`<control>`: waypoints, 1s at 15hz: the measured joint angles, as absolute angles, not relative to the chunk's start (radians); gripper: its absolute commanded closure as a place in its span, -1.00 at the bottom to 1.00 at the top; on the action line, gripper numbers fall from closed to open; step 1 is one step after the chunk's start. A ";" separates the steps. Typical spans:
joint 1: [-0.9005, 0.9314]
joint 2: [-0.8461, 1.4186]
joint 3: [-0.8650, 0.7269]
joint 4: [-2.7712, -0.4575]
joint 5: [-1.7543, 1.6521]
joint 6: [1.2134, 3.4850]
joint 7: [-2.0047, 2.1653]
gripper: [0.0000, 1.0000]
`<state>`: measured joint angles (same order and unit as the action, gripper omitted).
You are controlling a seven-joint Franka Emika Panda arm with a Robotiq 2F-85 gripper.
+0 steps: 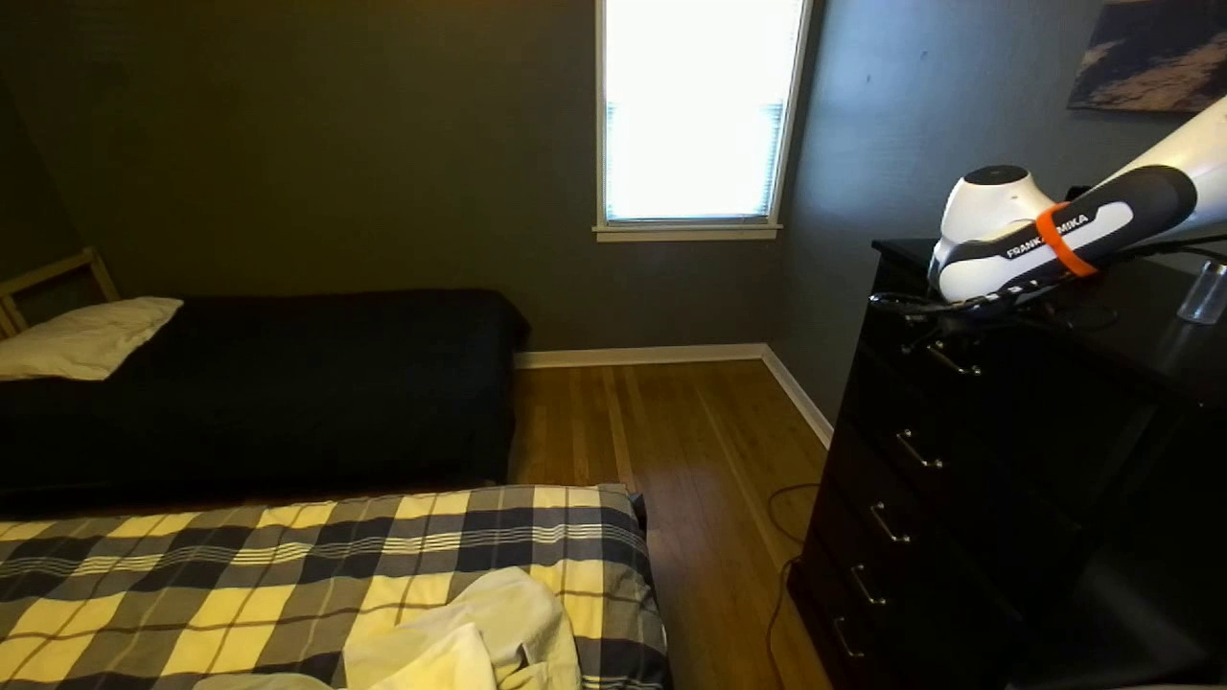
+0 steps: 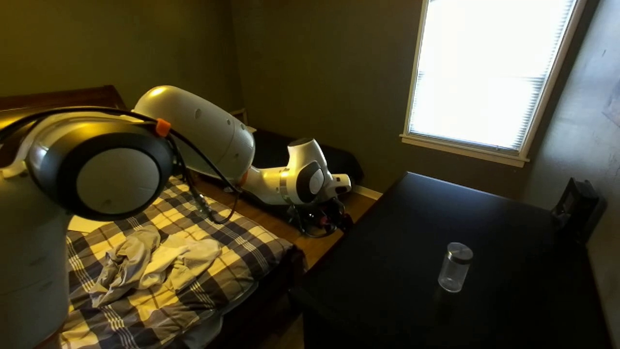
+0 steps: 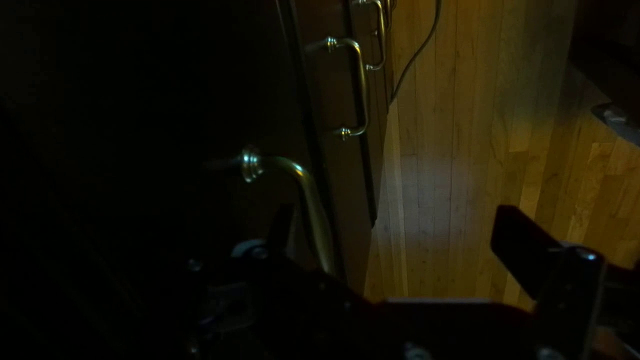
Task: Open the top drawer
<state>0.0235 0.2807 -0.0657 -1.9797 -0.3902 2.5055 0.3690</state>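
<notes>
The top drawer (image 1: 1016, 398) is the highest dark front of the black dresser and looks shut. Its silvery metal pull (image 1: 954, 359) shows just below the robot's wrist in an exterior view. In the wrist view the pull (image 3: 316, 215) is large and close, and its lower end is hidden behind the gripper. My gripper (image 3: 392, 220) is open, pointing down along the drawer fronts. The pull lies between the fingers, close to the left finger; whether they touch I cannot tell. The right finger is out over the floor. In an exterior view the gripper (image 2: 339, 218) is dark beside the dresser's edge.
Lower drawers with similar pulls (image 1: 918, 448) sit below. A clear jar (image 2: 455, 269) stands on the dresser top (image 2: 378, 257), with a dark object (image 2: 574, 208) near the wall. A plaid bed (image 2: 252, 237) stands opposite the dresser. A cable (image 3: 422, 52) lies on the floor.
</notes>
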 measured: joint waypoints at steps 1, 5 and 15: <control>0.030 0.294 -0.075 -1.970 -0.397 2.505 0.375 -1.00; 0.056 0.340 -0.108 -1.934 -0.417 2.505 0.393 -1.00; 0.065 0.412 -0.116 -1.876 -0.405 2.498 0.340 -1.00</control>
<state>0.0652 0.4122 -0.1158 -1.8757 -0.4054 2.4980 0.3402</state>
